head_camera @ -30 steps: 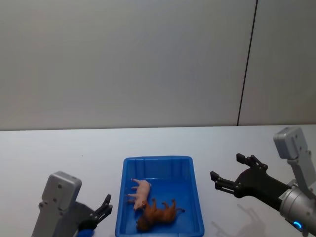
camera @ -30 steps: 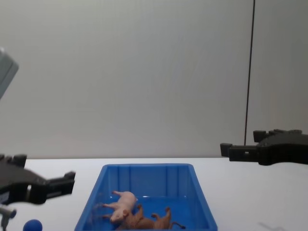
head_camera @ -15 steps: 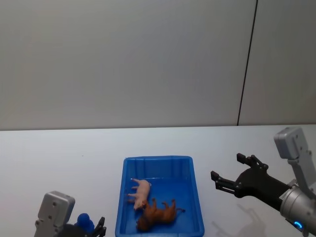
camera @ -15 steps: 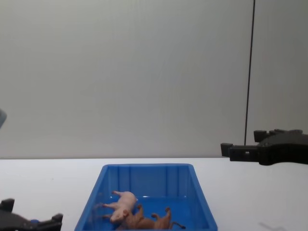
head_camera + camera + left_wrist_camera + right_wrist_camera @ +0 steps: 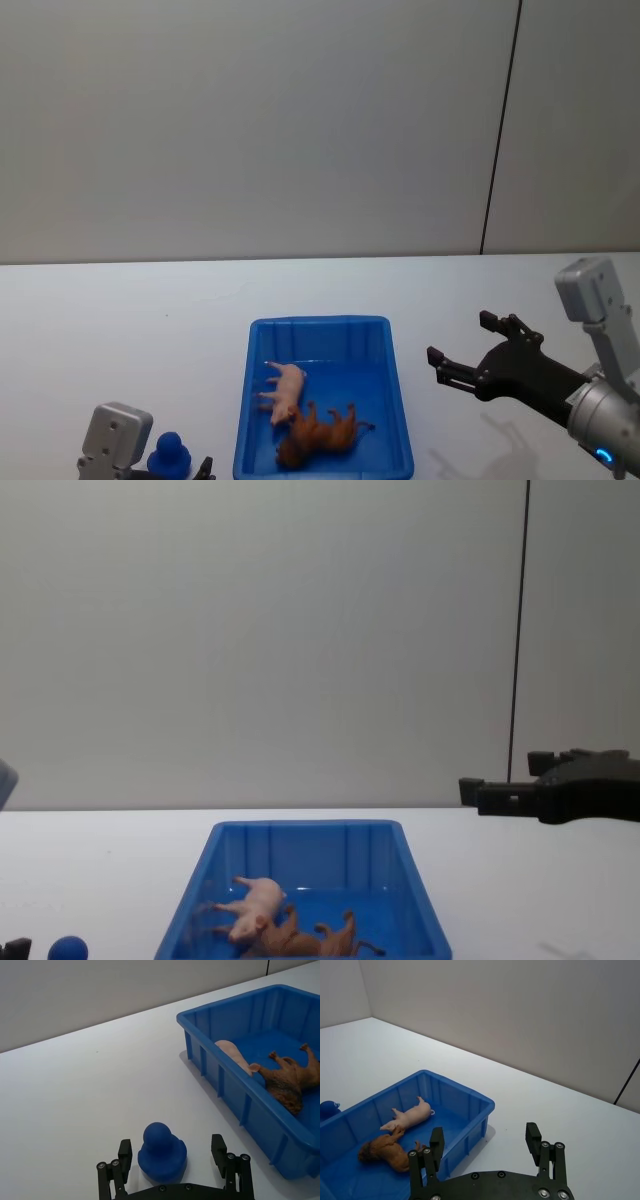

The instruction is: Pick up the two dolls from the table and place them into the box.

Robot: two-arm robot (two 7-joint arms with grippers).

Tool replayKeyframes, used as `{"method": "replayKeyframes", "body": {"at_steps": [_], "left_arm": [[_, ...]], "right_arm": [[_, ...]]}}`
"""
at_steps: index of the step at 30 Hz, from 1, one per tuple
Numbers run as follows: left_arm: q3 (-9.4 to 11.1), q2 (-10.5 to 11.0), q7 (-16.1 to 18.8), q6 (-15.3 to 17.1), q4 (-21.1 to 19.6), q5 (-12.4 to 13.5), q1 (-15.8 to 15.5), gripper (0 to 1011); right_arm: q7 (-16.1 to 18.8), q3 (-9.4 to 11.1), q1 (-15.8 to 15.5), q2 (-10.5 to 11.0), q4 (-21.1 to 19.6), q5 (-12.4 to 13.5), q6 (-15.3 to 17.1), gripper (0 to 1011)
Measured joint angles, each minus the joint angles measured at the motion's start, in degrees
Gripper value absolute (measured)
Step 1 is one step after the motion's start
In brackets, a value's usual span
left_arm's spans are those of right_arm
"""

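Dolls lie inside the bright blue plastic box [image 5: 262, 420] on the white counter [image 5: 120, 330]: pale pink pig [image 5: 287, 390] just behind the brown shaggy lion [image 5: 318, 434]. Left pincer [image 5: 174, 1160] hovers low, spread around a small blue ball-topped knob [image 5: 161, 1152]. Right pincer [image 5: 462, 348] hangs beside the box, spread wide, empty.

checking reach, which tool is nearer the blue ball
Left. The left tool hovers low right behind the ball, fingers open on either side. The right tool, also open, hovers beyond the box.
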Motion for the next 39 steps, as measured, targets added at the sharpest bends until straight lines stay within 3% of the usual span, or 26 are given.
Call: {"method": "replayKeyframes", "body": {"at_steps": [9, 27, 39], "left_arm": [[-0.2, -1.3, -1.6, 0.0, 2.6, 0.5, -1.3, 972], [-1.5, -2.3, -3.6, 1.4, 4.8, 2.1, -3.4, 473], [-2.2, -3.2, -6.9, 1.3, 2.6, 6.5, -6.6, 400]], "right_arm": [[0.0, 0.0, 0.0, 0.0, 0.0, 0.0, 0.0, 1001], [0.0, 0.0, 0.0, 0.0, 0.0, 0.0, 0.0, 1001], [0.0, 0.0, 0.0, 0.0, 0.0, 0.0, 0.0, 1001]]}}
